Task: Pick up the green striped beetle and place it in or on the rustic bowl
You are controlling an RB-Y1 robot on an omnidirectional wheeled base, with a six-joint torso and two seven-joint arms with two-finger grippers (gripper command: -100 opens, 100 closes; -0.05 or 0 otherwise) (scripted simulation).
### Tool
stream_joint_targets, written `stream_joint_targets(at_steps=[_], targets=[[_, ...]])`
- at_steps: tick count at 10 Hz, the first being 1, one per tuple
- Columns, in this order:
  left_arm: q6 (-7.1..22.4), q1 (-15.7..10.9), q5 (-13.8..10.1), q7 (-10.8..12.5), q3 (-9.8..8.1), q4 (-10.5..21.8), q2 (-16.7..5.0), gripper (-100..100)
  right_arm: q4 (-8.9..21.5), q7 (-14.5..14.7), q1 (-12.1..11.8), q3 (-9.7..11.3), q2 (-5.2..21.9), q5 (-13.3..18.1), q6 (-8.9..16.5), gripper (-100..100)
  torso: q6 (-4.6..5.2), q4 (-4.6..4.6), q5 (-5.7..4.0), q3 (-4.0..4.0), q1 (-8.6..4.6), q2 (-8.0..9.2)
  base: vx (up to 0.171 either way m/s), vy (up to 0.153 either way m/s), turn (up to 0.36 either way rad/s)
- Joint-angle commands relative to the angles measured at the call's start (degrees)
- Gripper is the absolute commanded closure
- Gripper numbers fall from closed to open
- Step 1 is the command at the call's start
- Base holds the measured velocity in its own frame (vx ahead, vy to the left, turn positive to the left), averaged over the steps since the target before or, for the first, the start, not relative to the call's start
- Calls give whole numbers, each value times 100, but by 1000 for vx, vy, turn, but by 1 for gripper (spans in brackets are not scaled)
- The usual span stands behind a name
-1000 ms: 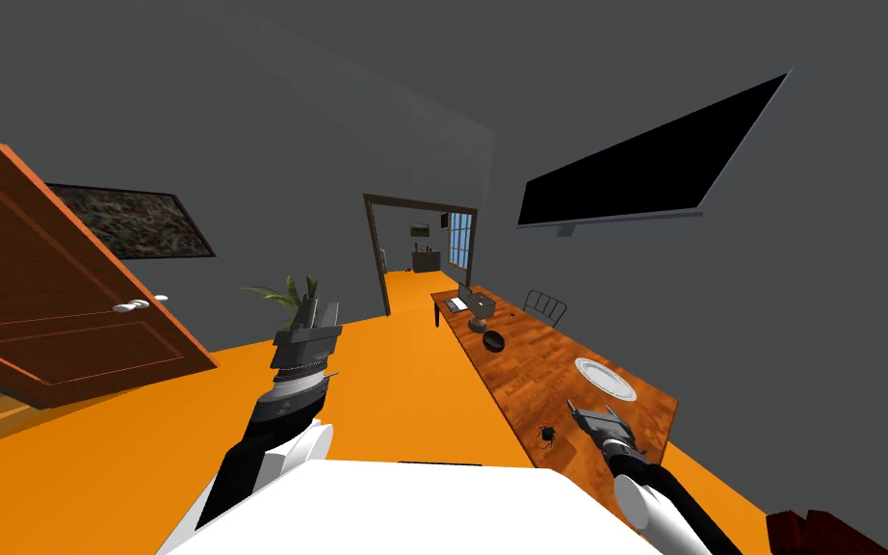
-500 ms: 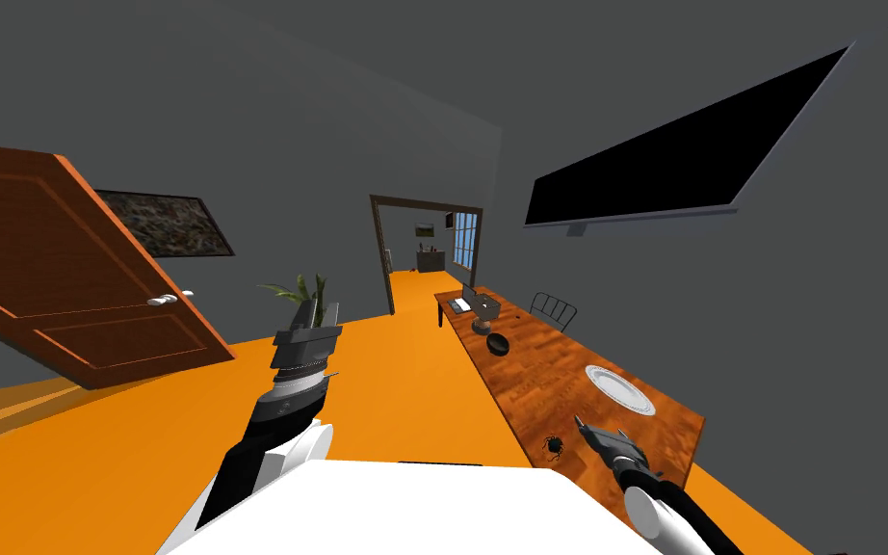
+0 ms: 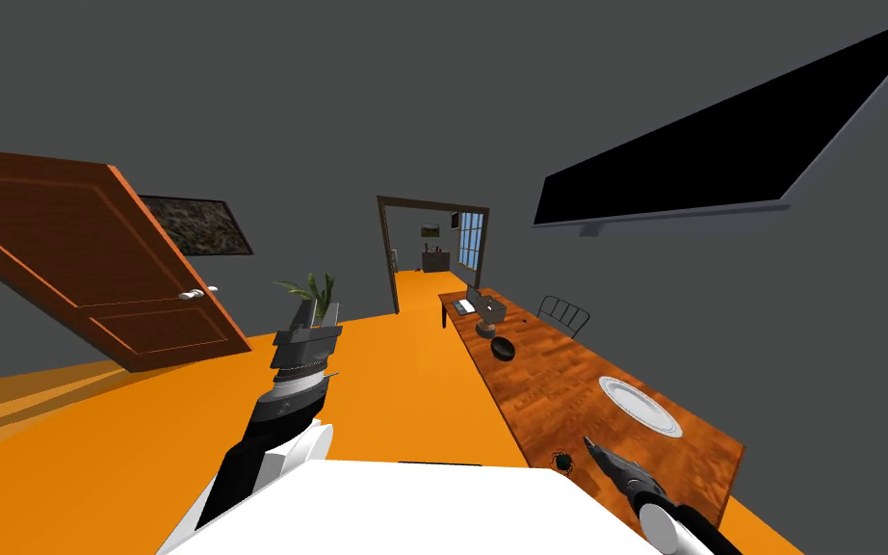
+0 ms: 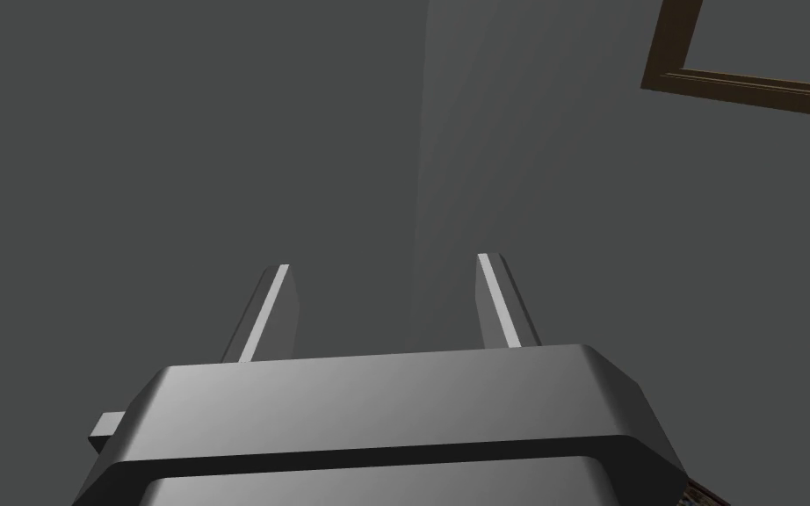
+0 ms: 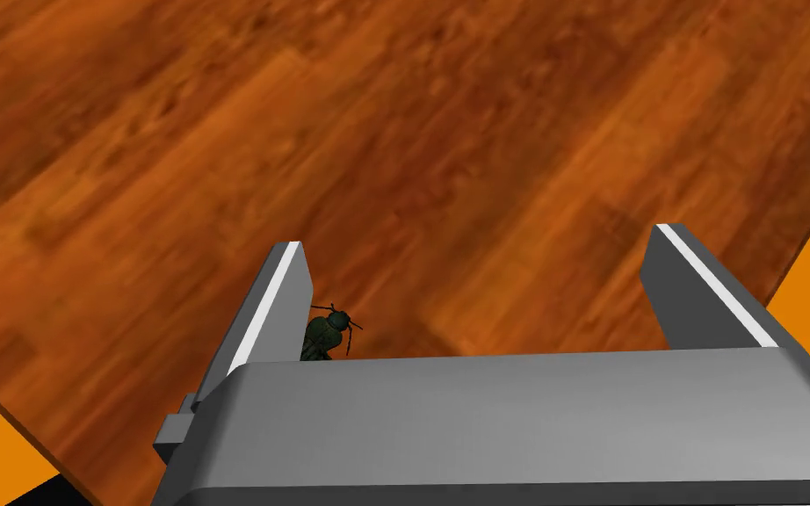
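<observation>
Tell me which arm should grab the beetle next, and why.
Right. The right gripper hangs open over the table with the beetle beside one finger's base; the left gripper is raised over the orange floor, away from the table.

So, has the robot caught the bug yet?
Not yet. Nothing is finished: the beetle lies on the table, not grabbed. Right now the right hand hovers open over it, with the beetle just inside one finger. Left to do: close on it, lift it, and carry it past the white plate to the dark bowl farther along the table. The left hand is open and idle.
</observation>
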State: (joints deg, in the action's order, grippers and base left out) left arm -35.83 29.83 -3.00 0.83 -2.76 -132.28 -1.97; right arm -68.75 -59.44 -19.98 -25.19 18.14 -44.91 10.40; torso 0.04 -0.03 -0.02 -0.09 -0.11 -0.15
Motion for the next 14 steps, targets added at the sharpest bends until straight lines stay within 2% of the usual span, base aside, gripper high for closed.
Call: stream_joint_targets(at_steps=[1, 3, 4, 6, 8, 11, 13, 14], targets=[[0, 0, 0, 0, 0, 0, 0, 0, 188, -90, 48, -71, -59, -14, 109, -100, 0, 0, 0, 0, 0, 0, 31, -30, 64], [0, 0, 0, 0, 0, 0, 0, 0, 626, -402, 163, -243, -64, -250, 447, -100, -2, 0, 0, -1, 3, -2, 46, -33, 175], [0, 0, 0, 0, 0, 0, 0, 0, 719, -402, 163, -243, -64, -250, 500, -100, -2, -1, 0, -4, -3, -8, 42, -44, 36], [0, 0, 0, 0, 0, 0, 0, 0, 1110, -659, 272, -391, -88, -450, 860, -100, 1, 0, -1, -1, 0, 0, 36, -36, 96], [0, 1, 0, 0, 0, 0, 0, 0, 1198, -659, 272, -391, -88, -450, 872, -100, 2, -1, 0, -3, 0, -4, 31, -29, 28], [0, 0, 0, 0, 0, 0, 0, 0, 1777, -946, 415, -567, -145, -681, 1374, -100, 1, -1, 0, -3, 0, -5, 44, -42, 110], [0, 1, 0, 0, 0, 0, 0, 0, 1803, -946, 415, -567, -145, -681, 1374, -100, 2, -2, -1, -4, -2, -5, 24, -28, 11], [0, 1, 0, 0, 0, 0, 0, 0, 1970, -1016, 456, -613, -167, -740, 1520, -100, 3, 0, 1, 2, 8, 4, 11, -13, 52]])
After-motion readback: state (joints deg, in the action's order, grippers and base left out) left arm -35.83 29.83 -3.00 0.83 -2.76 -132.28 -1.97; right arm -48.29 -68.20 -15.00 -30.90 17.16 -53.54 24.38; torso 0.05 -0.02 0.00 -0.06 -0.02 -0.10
